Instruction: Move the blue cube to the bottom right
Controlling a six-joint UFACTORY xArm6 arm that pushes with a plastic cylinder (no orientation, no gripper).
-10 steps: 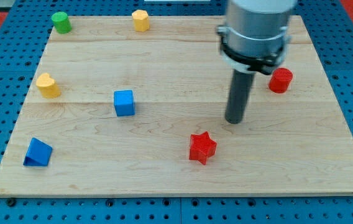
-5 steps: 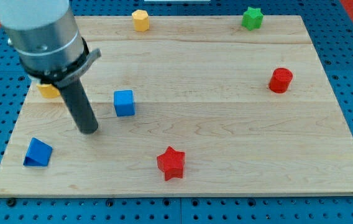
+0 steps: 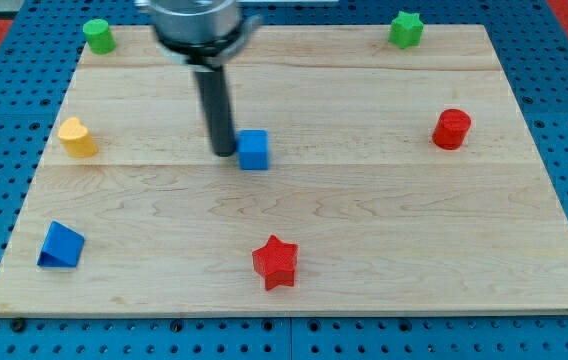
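Observation:
The blue cube [image 3: 253, 150] sits on the wooden board [image 3: 384, 220], a little left of the middle. My tip [image 3: 223, 152] rests on the board right against the cube's left side. The rod rises from it toward the view's top, where the arm's grey body hides part of the board's top edge.
A red star [image 3: 275, 262] lies near the bottom middle. A red cylinder [image 3: 452, 129] is at the right. A green star [image 3: 403, 28] is top right, a green cylinder [image 3: 97, 35] top left. A yellow block [image 3: 78, 137] is at the left, a blue triangular block [image 3: 61, 245] bottom left.
My tip has moved from lower left of the blue cube to its left side. The cube has slid right and slightly up. The yellow block at the top is now hidden.

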